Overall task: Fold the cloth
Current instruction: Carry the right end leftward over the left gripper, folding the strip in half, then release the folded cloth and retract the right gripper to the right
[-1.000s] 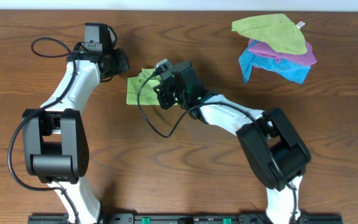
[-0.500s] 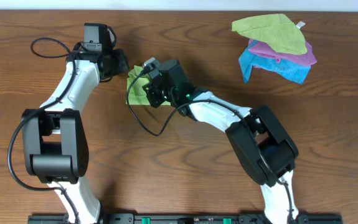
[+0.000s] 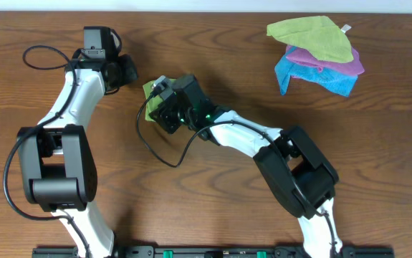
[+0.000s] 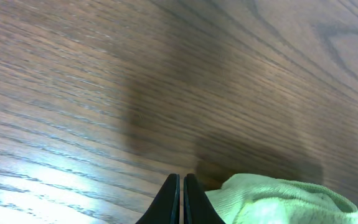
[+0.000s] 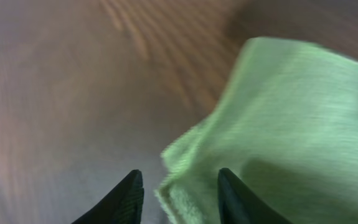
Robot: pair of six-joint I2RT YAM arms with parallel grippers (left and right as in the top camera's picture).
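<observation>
The lime-green cloth (image 3: 150,87) lies bunched on the table at centre left, mostly hidden under my right arm in the overhead view. My right gripper (image 3: 158,106) is low over it. In the right wrist view the gripper (image 5: 179,174) is open, with the cloth's (image 5: 291,112) near edge lying between its fingers. My left gripper (image 3: 125,69) is just left of the cloth. In the left wrist view it (image 4: 182,186) is shut and empty, with the cloth (image 4: 278,198) close beside its right finger.
A pile of cloths sits at the back right: a look-alike green cloth (image 3: 312,34) on top, a purple cloth (image 3: 338,63) under it and a bright blue cloth (image 3: 313,76) at the bottom. Both arms' cables loop over the wooden table (image 3: 191,193).
My right gripper has moved left across the cloth, covering more of it. My left gripper has drawn back to the left and away from the cloth.
</observation>
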